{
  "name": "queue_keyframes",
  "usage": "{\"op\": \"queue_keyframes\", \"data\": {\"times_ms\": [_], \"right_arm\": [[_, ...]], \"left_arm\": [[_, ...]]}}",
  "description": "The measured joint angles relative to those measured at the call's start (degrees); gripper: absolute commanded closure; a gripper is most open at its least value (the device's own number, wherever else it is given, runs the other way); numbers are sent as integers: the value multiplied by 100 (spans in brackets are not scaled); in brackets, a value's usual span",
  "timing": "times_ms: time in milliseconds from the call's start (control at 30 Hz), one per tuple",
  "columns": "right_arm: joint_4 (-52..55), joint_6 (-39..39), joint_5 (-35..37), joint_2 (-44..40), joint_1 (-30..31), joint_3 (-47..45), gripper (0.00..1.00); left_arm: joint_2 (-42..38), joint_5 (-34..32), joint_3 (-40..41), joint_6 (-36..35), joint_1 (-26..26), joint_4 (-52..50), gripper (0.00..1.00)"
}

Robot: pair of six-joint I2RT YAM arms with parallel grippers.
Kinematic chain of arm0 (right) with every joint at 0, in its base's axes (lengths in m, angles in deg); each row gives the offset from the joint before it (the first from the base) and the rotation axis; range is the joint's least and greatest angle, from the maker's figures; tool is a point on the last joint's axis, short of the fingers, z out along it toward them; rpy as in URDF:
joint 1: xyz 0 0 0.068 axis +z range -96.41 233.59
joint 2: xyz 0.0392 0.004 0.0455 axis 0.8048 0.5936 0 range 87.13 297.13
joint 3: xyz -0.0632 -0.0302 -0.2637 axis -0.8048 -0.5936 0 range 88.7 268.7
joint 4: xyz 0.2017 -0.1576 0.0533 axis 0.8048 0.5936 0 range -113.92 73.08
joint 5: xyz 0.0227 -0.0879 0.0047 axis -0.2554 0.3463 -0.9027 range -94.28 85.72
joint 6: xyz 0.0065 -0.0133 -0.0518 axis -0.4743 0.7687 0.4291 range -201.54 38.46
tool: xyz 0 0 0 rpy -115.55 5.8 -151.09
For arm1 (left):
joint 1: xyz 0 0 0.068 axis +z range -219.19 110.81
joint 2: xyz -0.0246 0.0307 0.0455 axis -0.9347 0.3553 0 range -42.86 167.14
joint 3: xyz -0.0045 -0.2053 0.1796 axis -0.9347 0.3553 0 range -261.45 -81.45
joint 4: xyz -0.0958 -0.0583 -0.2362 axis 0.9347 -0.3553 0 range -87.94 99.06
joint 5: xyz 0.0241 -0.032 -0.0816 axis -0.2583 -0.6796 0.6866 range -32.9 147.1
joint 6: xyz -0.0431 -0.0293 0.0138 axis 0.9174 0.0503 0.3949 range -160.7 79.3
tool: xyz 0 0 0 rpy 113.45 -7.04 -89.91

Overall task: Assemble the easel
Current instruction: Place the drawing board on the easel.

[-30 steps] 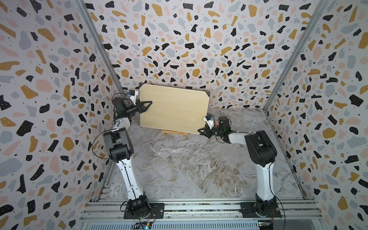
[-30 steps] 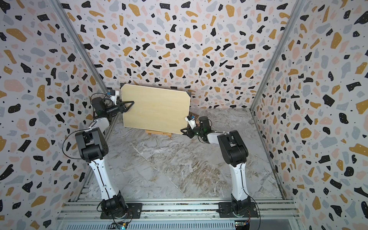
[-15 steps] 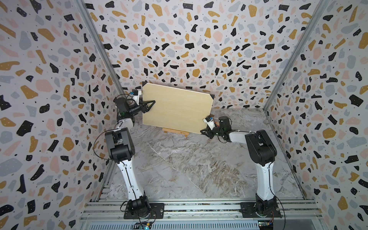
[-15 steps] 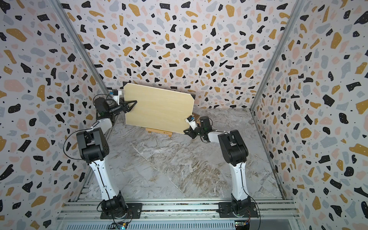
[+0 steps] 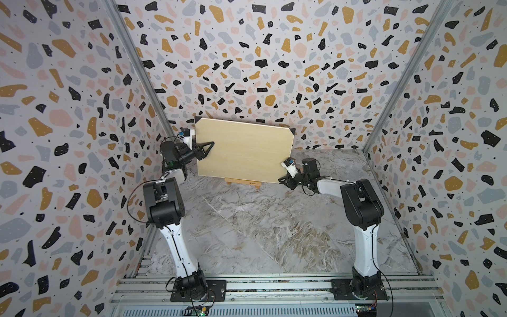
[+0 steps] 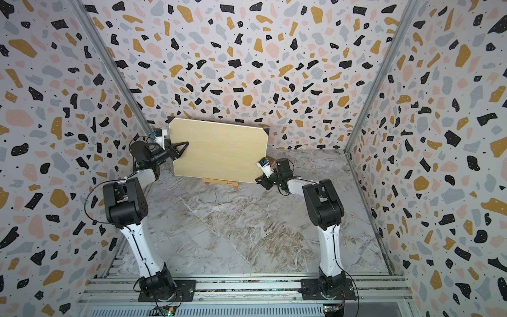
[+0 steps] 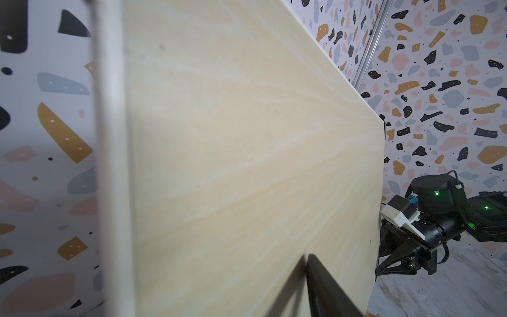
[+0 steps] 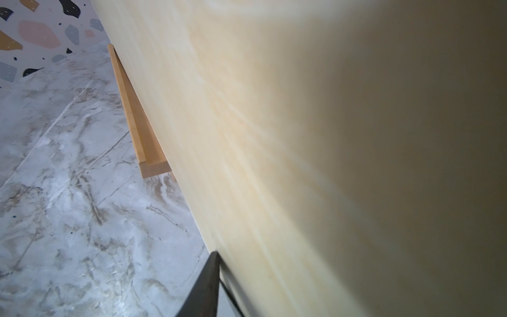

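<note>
The easel (image 5: 242, 183) stands at the back of the marble-patterned table (image 5: 260, 227); only its light-orange ledge (image 8: 142, 131) shows, in both top views (image 6: 219, 182), under the lower edge of a large pale wooden board (image 5: 244, 151) with black corners; the rest is hidden behind it. The board (image 6: 219, 149) stands tilted, its left side higher. The left gripper (image 5: 205, 146) straddles the board's left edge, gripping it, with 1 black finger (image 7: 323, 288) laid flat on the front face. The right gripper (image 5: 284, 180) sits at the board's lower right corner; 1 finger (image 8: 208, 282) lies just beside the face, but whether it clamps the board I cannot tell.
</note>
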Motion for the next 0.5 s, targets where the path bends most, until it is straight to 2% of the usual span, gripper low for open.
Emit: {"op": "queue_keyframes", "data": {"times_ms": [133, 267, 500], "right_arm": [[87, 205, 861, -72, 2, 116, 100], [74, 391, 1523, -74, -11, 275, 100], [-79, 520, 1886, -173, -13, 157, 100]], "left_arm": [[-195, -461, 428, 149, -24, -90, 87], [-339, -658, 887, 219, -79, 55, 85], [-723, -1001, 1561, 319, -160, 415, 76]]}}
